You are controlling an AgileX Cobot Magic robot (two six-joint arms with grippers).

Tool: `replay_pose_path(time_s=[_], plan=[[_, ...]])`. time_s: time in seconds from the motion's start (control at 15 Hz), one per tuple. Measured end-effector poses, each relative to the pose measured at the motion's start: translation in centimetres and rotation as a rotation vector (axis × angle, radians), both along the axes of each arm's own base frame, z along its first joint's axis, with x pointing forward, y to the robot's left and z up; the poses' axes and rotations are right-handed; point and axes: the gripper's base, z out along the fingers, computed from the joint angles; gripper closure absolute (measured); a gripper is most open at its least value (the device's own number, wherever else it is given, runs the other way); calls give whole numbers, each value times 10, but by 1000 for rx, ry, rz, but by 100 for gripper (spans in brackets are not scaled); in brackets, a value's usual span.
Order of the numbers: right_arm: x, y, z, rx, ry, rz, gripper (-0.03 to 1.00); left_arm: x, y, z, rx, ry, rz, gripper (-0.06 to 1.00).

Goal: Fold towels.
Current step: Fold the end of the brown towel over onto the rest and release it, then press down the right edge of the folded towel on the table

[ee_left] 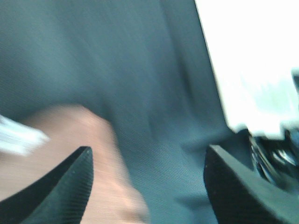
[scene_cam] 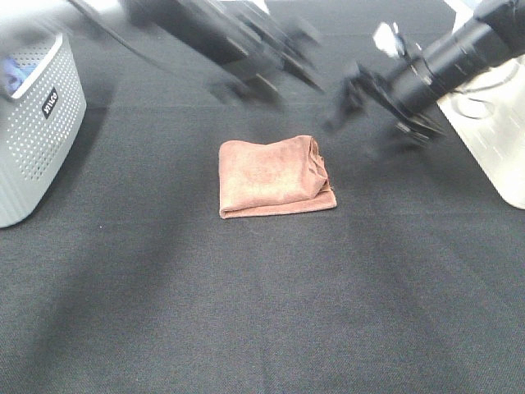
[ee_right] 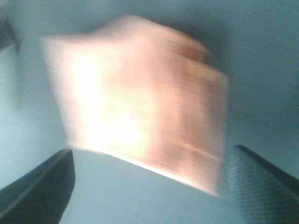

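Note:
A reddish-brown towel (scene_cam: 275,176) lies folded into a small rectangle on the black tablecloth, its right edge bunched. Both arms hang above and behind it, blurred by motion. My left gripper (scene_cam: 283,78) is up behind the towel's far edge; in the left wrist view its fingers (ee_left: 65,186) stand wide apart with only cloth and a blurred corner of the towel (ee_left: 70,140) between them. My right gripper (scene_cam: 349,103) is off the towel's far right corner. The right wrist view shows the towel (ee_right: 140,102) below its spread fingertips (ee_right: 39,186). Neither holds anything.
A grey perforated basket (scene_cam: 33,123) stands at the left edge of the table. A white container (scene_cam: 492,123) stands at the right edge, seen also as a bright white container (ee_left: 252,60) in the left wrist view. Black cloth (scene_cam: 262,312) covers the table.

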Motion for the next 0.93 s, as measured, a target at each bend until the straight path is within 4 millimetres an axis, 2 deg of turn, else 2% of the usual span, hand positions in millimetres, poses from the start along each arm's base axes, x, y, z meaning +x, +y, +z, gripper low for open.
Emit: replay_pose_path(time_s=[0.07,0.2,0.33,0.4,0.47,0.6,0.67,0.93], plan=[[1,20,7,108,-55,30,13,7,20,12,12,-29,34,30],[2,51,7,219,-111,85,15,15,48,25,20,-55,79,30],[5,71,-13,250,-89,119,16,15,59,31,37,-55,83,30],[9,72,-22,253,-76,124,16,13,61,33,48,-45,71,30],[17,68,-39,254,-48,103,17,12,61,34,50,-36,61,30],[22,52,-60,241,12,50,18,9,60,32,58,-11,40,30],[21,44,-66,202,29,54,18,8,60,32,59,-5,36,30],[19,36,-73,91,72,72,20,7,60,31,63,8,25,30]])
